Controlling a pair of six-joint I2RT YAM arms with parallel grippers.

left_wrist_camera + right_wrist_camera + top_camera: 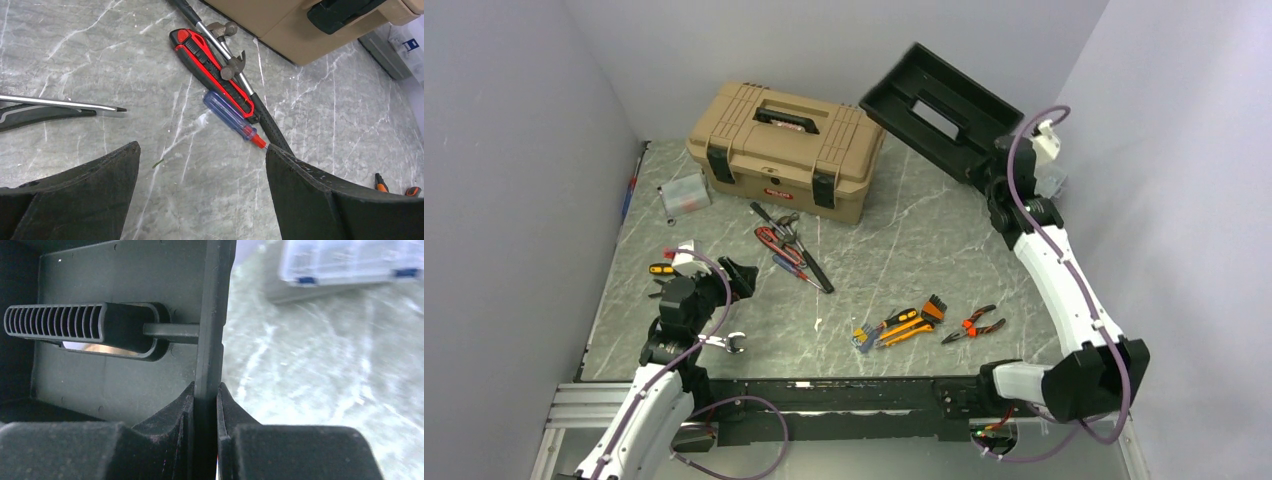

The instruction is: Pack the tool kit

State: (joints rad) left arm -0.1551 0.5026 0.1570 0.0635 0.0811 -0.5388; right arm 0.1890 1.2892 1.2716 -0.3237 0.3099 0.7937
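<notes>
Grey marbled tabletop (944, 250) fills a booth of pale lavender walls (524, 150), and the tan toolbox (779, 150) sits at the far left of it, lid down, both black latches on its front and a small red label between them. From above, the black insert tray (939, 110) hangs tilted in the air over the far right corner, close to the right wall, its left corner right by the box's right end. The right wrist view alone shows the grip: the right gripper (206, 390) is clenched on the tray's thin side wall, one pad on each face, with the tray's ribbed handle bar (75, 325) just left of it and a blurred clear organiser case (350, 260) beyond. The overhead view places that case (686, 192) on the table near the right wall. Low over the near left, the left gripper (201, 150) is released, fingers spread wide and holding nothing. Its camera picks out what the top view blurs: a red-and-black utility knife (215, 65) lying against a hammer (267, 125), with a blue-handled screwdriver (230, 116) touching both, in front of the toolbox's corner. Orange-handled pliers (974, 325) and other small tools lie near the front edge. Bare marble stretches between these two clusters and to the right of the toolbox.
</notes>
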